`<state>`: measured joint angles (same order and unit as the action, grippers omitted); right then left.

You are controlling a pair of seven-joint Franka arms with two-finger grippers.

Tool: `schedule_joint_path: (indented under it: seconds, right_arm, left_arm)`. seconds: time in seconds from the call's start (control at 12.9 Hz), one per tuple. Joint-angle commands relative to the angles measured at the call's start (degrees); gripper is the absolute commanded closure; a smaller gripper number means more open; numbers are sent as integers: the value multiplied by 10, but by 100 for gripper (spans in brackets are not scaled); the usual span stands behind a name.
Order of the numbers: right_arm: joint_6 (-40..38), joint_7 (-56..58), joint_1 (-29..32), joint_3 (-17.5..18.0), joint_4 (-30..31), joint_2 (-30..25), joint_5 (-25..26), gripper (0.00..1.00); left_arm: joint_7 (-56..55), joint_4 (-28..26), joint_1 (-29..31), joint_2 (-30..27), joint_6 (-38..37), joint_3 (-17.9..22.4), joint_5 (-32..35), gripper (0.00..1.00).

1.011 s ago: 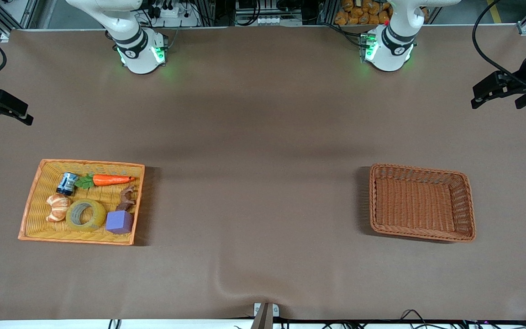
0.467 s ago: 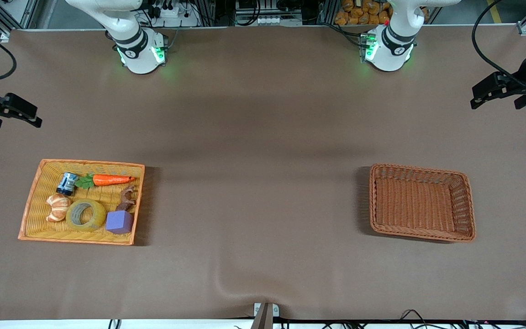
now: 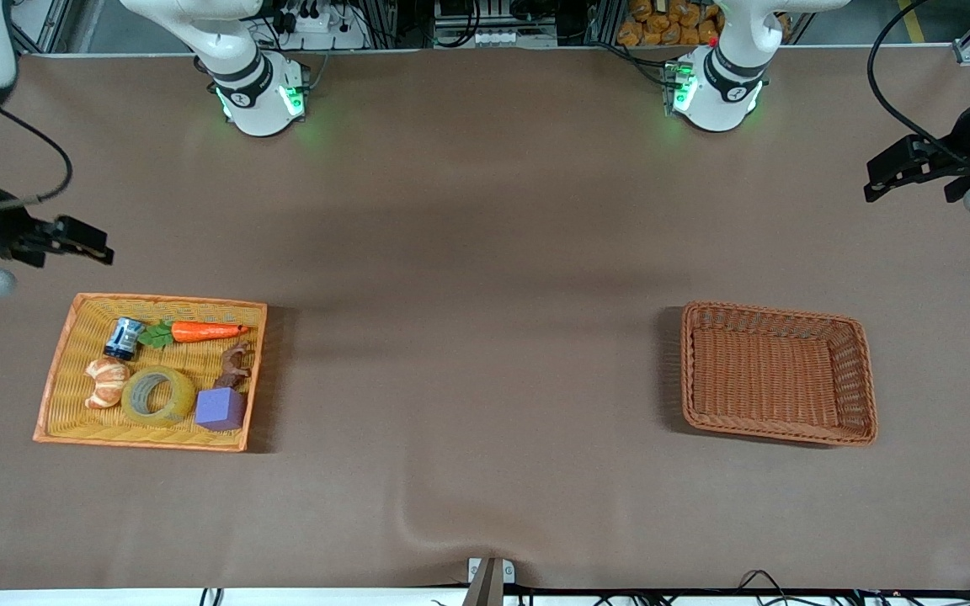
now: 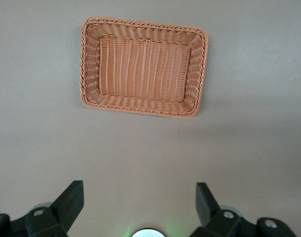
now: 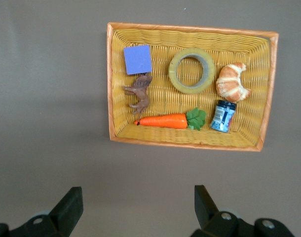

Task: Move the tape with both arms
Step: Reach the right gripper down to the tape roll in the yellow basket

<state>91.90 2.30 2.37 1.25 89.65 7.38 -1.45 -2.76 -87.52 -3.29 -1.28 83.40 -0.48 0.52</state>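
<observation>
The tape (image 3: 158,396), a yellowish translucent roll, lies flat in the orange-yellow tray (image 3: 148,298) between a croissant toy and a purple cube. It also shows in the right wrist view (image 5: 192,70). My right gripper (image 3: 100,250) is open and empty, in the air over the bare table just off the tray's rim, toward the right arm's end; its jaws (image 5: 138,195) stand wide apart. My left gripper (image 3: 874,180) is open and empty over the table at the left arm's end; in its wrist view (image 4: 139,190) it faces the brown basket.
The tray also holds a croissant toy (image 3: 106,381), a carrot (image 3: 199,331), a blue can (image 3: 124,337), a brown animal figure (image 3: 234,364) and a purple cube (image 3: 220,409). An empty brown wicker basket (image 3: 771,311) stands toward the left arm's end (image 4: 143,23).
My right gripper has moved in from the table's end toward the tray. My left gripper has shifted only slightly.
</observation>
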Motion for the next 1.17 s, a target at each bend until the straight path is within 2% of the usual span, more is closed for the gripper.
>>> schedule_joint_path:
  seconds: [0.0, 0.23, 0.54, 0.7, 1.09]
  right_arm:
    - [-9, -3, -19, -2, -59, 65, -4, 0]
    - [39, 0, -55, -3, -62, 138, 3, 0]
    - [91, 16, -47, -4, -62, 195, -3, 0]
    - [102, 61, -41, -5, -62, 229, 4, 0]
    - [273, 270, 40, -6, -60, 315, -7, 0]
  left_arm:
    - [-5, 8, 0, 3, -8, -3, -10, 0]
    - [-1, 8, 0, 4, -7, -9, -10, 0]
    - [3, 7, 0, 1, -9, -11, -10, 0]
    - [3, 5, 0, 3, -9, -11, -11, 0]
    - [-12, 1, 1, 4, -8, -15, -19, 0]
